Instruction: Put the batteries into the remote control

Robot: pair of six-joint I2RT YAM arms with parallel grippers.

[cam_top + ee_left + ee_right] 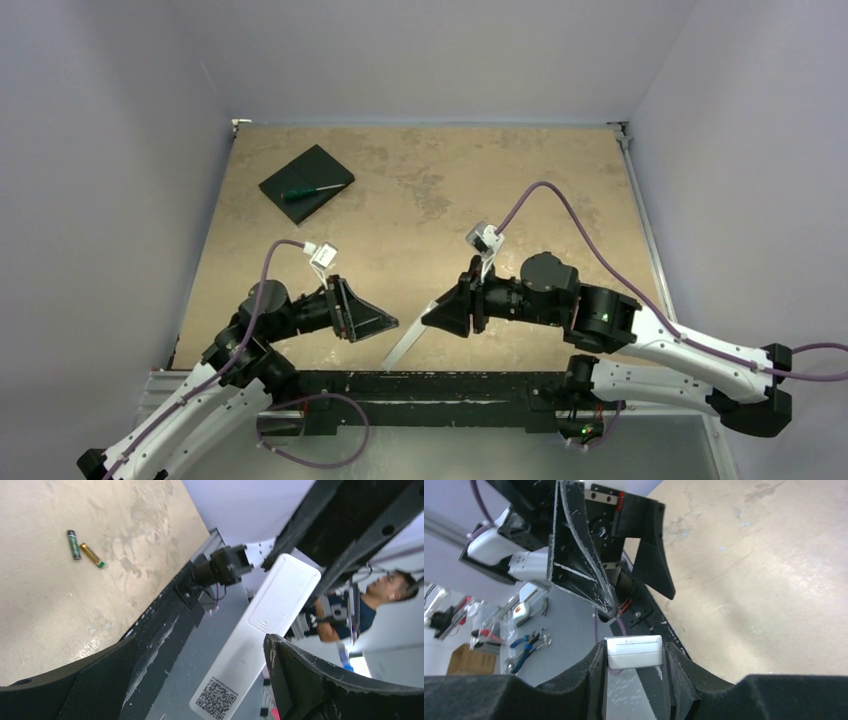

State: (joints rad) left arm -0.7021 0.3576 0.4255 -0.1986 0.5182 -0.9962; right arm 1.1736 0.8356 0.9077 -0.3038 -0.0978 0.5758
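The remote control (405,345) is a slim white bar held slanted in the air over the table's near edge. My right gripper (442,314) is shut on its upper end, and the right wrist view shows that white end (633,652) clamped between both fingers. My left gripper (378,320) is open just left of the remote. In the left wrist view the remote's plain back (265,625), with battery cover and QR label, lies between my spread fingers (320,680), apart from them. Two batteries (82,549) lie side by side on the table; they do not show in the top view.
A flat black square pad (307,183) with a green-handled screwdriver (315,190) on it lies at the table's far left. The black mounting rail (440,385) runs along the near edge under the remote. A person and tools show beyond the table in the wrist views.
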